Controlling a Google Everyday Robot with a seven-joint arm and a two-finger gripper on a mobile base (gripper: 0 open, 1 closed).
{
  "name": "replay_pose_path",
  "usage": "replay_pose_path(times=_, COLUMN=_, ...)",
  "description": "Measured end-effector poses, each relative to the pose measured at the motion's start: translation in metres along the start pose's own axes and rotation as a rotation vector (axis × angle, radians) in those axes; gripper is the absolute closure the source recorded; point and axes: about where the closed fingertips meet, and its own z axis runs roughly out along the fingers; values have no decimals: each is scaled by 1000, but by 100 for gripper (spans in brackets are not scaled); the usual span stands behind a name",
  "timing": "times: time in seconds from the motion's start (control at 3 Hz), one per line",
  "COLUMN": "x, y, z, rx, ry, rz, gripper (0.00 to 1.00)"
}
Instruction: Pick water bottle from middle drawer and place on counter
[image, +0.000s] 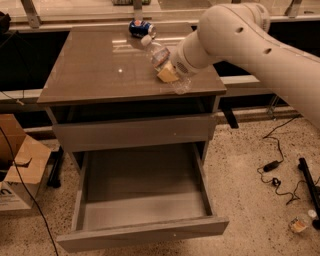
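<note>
The water bottle (161, 56), clear with a white cap, is tilted with its cap pointing up-left, over the right part of the glossy grey-brown counter (100, 65). My gripper (168, 75) is shut on the bottle's lower body, and a yellowish finger pad shows against it. Whether the bottle's base touches the counter cannot be told. The white arm reaches in from the upper right. The middle drawer (90, 215) is pulled wide open below, and its grey floor is bare.
A blue soda can (139, 27) lies at the counter's back edge. A closed drawer front (132, 132) sits above the open one. A cardboard box (17, 165) stands on the floor at left. Cables (275, 167) lie on the floor at right.
</note>
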Motion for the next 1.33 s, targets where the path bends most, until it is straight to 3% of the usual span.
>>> replay_pose_path(times=0.67, x=-59, y=17, z=23, rx=-9, ry=-25, rz=-192, gripper=100)
replay_pose_path(times=1.0, x=-75, y=23, z=44, rx=-55, ry=-57, rz=-204, gripper=100)
replay_pose_path(times=1.33, x=-84, y=24, z=65, rx=-61, ry=-66, rz=-207, gripper=100)
